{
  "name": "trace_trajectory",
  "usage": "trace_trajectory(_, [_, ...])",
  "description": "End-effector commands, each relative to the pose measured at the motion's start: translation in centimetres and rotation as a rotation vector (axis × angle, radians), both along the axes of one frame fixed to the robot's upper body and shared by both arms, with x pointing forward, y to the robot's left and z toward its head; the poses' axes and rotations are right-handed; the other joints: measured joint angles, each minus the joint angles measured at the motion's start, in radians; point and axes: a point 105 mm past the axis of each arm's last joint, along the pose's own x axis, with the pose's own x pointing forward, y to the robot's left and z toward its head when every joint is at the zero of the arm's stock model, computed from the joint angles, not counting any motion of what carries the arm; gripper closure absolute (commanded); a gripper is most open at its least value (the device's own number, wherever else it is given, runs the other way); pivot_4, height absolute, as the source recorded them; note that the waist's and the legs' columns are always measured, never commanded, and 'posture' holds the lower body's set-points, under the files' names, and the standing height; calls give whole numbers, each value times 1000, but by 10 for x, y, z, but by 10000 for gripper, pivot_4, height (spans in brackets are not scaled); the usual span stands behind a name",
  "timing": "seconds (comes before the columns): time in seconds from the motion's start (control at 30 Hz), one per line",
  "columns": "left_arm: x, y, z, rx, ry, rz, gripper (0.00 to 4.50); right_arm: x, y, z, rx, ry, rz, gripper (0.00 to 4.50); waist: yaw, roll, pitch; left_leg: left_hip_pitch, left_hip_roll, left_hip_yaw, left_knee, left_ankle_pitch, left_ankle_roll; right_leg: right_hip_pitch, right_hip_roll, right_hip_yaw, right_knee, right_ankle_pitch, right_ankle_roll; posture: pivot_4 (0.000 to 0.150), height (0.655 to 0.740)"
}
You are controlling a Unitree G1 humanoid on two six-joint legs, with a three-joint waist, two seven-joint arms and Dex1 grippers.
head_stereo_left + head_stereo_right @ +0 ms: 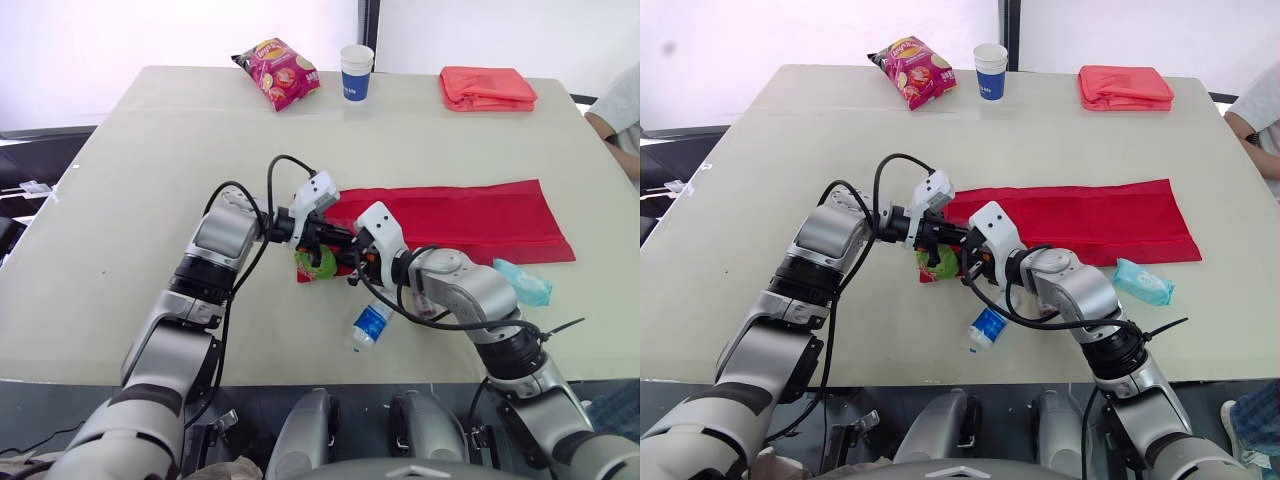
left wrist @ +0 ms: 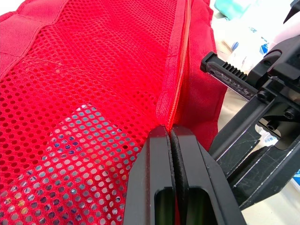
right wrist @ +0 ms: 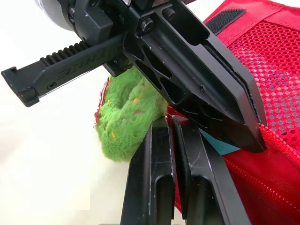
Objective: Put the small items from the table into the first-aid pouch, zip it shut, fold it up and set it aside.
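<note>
The red first-aid pouch (image 1: 450,220) lies unfolded as a long strip across the table. Both grippers meet at its left end. My left gripper (image 2: 169,131) is shut on the mesh edge right at the zipper line. My right gripper (image 3: 169,121) is shut too, its tips pressed into the pouch's red edge just under the left fingers. A green fuzzy item (image 3: 126,117) sits half inside that open end, beside both grippers. A small blue-labelled bottle (image 1: 370,325) lies on the table in front of the pouch. A teal packet (image 1: 522,282) lies near its right end.
At the far edge of the table are a chips bag (image 1: 280,72), a blue paper cup (image 1: 356,72) and a folded orange-red cloth (image 1: 487,88). A person's arm (image 1: 620,120) shows at the right edge. Cables loop over my left wrist.
</note>
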Motion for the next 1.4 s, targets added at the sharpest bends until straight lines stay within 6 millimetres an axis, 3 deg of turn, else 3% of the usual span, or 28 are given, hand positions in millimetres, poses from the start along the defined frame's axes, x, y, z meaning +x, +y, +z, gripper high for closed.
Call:
trace_trajectory(0.03, [-5, -3, 4, -12, -2, -31, 45000, 8, -3, 17, 26, -69, -36, 43334, 0, 0, 0, 0, 0, 0, 0, 0, 0, 0, 0, 0, 0, 0, 0, 1500, 7395])
trace_trajectory(0.43, [-10, -3, 2, -12, 18, -33, 45000, 33, -15, 8, 26, -117, -186, 43334, 0, 0, 0, 0, 0, 0, 0, 0, 0, 0, 0, 0, 0, 0, 0, 1500, 7395])
trace_trajectory(0.67, [-10, -2, 1, -9, 20, -30, 45000, 33, -12, 6, 56, -140, -179, 43334, -1, 0, 0, 0, 0, 0, 0, 0, 0, 0, 0, 0, 0, 0, 0, 1500, 7395])
trace_trajectory(0.83, [-6, -1, 1, -4, -10, -20, 45000, 18, -13, 19, 116, -121, -78, 43334, 2, 0, 0, 0, 0, 0, 0, 0, 0, 0, 0, 0, 0, 0, 0, 1500, 7395])
trace_trajectory(0.93, [-5, 1, 1, 0, -47, -23, 45000, -1, -28, 36, 145, -121, 14, 43334, 4, 0, 0, 0, 0, 0, 0, 0, 0, 0, 0, 0, -1, 0, 0, 1500, 7395])
trace_trajectory(1.03, [-5, 4, -1, 23, -82, -33, 45000, -19, -41, 49, 156, -124, 68, 35478, 5, 1, 0, 0, 0, 0, 0, 0, 0, 0, -1, 0, -2, 0, 0, 1500, 7395])
trace_trajectory(1.1, [-6, 9, -3, 42, -107, -36, 45000, -33, -53, 61, 163, -138, 93, 27880, 4, 1, 0, 0, 0, 0, 0, 0, 0, 0, 0, 0, -2, 0, 0, 1500, 7395])
trace_trajectory(1.17, [-6, 15, -3, 61, -133, -33, 45000, -45, -65, 70, 162, -161, 99, 18989, 4, 1, 0, 0, 1, 0, 0, 0, 0, 0, 0, 0, -2, 0, 0, 1500, 7395])
trace_trajectory(1.27, [-2, 38, -3, 117, -188, 1, 45000, -61, -96, 88, 151, -241, 46, 3580, 6, 1, 0, 0, 0, 0, 0, 0, 0, 0, -1, 0, -2, 0, 0, 1500, 7395])
trace_trajectory(1.3, [0, 49, -4, 147, -214, 17, 45000, -68, -110, 93, 120, -277, 16, 429, 7, 1, 0, 0, 0, 0, 0, 0, 0, 0, -1, 0, -2, 0, 0, 1500, 7395])
trace_trajectory(1.4, [4, 70, -6, 198, -263, 51, 45000, -85, -136, 101, 46, -331, -34, 429, 7, 1, 0, 0, 0, -1, 0, 0, 1, 1, -1, 0, -4, 0, 0, 1500, 7395])
